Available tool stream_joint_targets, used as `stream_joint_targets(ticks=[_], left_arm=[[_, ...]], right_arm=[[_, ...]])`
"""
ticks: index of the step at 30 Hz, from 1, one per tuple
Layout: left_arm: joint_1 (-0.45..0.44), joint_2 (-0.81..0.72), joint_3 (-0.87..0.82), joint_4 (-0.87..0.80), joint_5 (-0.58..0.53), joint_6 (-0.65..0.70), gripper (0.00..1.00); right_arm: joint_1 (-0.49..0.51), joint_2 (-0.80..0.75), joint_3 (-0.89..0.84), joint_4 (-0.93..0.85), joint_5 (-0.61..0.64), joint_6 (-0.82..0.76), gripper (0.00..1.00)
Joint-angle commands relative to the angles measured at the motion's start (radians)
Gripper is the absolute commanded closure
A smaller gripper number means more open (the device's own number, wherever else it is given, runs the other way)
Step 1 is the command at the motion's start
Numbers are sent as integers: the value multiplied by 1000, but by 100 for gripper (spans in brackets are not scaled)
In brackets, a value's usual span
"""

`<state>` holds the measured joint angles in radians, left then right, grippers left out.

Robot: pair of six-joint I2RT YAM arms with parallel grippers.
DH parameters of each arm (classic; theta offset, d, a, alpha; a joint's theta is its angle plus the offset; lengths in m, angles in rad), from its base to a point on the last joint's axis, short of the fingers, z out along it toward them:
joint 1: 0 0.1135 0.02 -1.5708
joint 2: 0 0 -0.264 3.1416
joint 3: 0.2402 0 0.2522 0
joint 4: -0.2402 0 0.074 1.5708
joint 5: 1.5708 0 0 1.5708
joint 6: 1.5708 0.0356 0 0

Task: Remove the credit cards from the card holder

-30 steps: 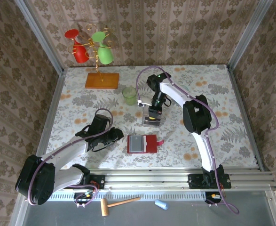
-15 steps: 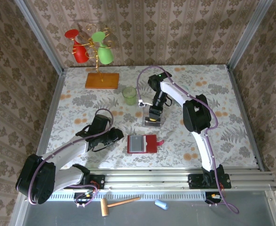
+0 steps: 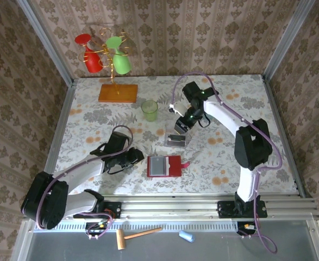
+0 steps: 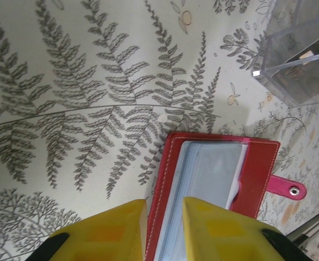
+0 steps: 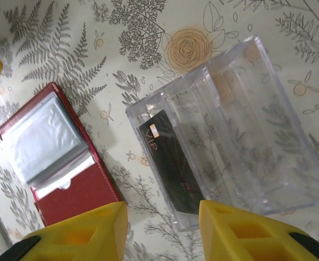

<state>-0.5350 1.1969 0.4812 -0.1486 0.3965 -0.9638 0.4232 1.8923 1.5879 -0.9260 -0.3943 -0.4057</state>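
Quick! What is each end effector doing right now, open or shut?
Left end effector: narrow gap over the card holder edge; whether it grips cannot be told.
Right end effector: open, holding nothing.

"VIP" in gold, on dark card [image 5: 171,163], inside clear box [image 5: 268,136]

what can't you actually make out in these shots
- Left wrist: cloudy sleeves hide any cards inside the card holder; the bottom edge cuts off whether the left end effector touches it.
- Right wrist: print on the dark card in the clear box is too small beyond VIP.
- Top external: the box's contents are too small.
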Motion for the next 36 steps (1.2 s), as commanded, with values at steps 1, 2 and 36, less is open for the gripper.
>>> stream_joint_targets(ticks=[1, 2, 36], left_arm=[[1, 18, 38, 42, 21, 19, 75], [1, 29, 45, 50, 24, 20, 75], [-140, 98, 27, 162, -38, -33, 77]], right_arm=[[6, -74, -129, 153, -12, 222, 62], [7, -93, -167, 176, -13, 258, 62], [326, -471, -824, 770, 105, 1324, 70]])
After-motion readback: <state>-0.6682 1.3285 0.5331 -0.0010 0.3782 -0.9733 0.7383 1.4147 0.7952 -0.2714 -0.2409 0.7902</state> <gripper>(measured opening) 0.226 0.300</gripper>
